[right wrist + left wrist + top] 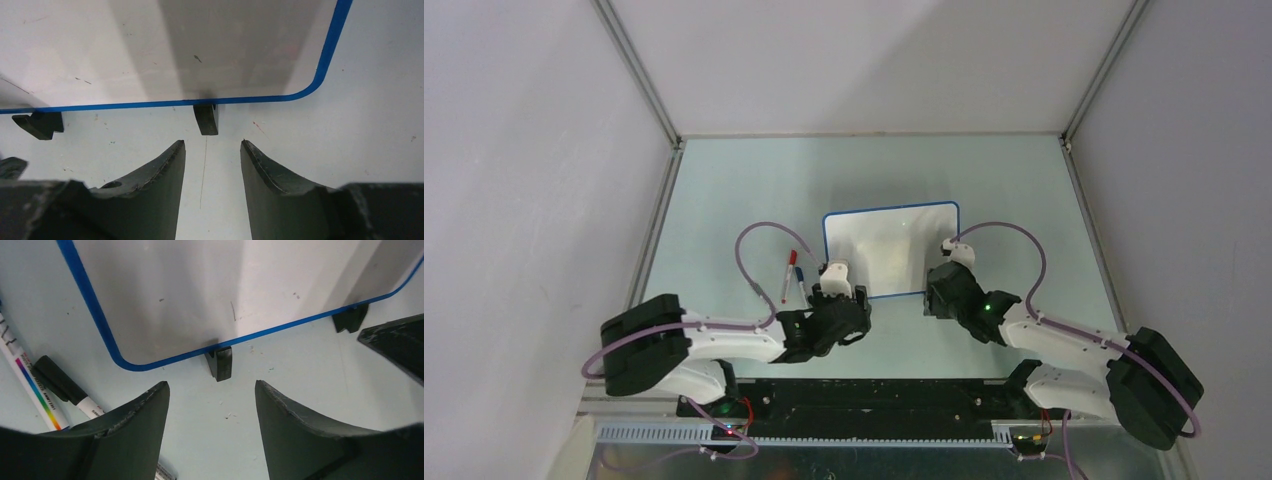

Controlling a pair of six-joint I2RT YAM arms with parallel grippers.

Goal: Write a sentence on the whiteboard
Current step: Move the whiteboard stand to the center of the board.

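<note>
Whiteboard (pixel 889 250): glossy white face, thin blue rim, black feet (pixel 220 363). Table (pixel 754 180): plain pale blue-green. One marker (pixel 36 386): white barrel carrying a rainbow stripe and black print. Neighbouring marker (pixel 62 385): black section, white beyond it. Faint dark specks mark the board face.

a: what's lying on the table (pixel 724 190)?
b: it's a pale green top. the whiteboard (pixel 889 245) rests mid-table on two black feet (pixel 220 363).
a: anything beside it?
b: a red-capped marker (pixel 788 275) and a blue-capped marker (pixel 800 286), lying close together just left of the board.
</note>
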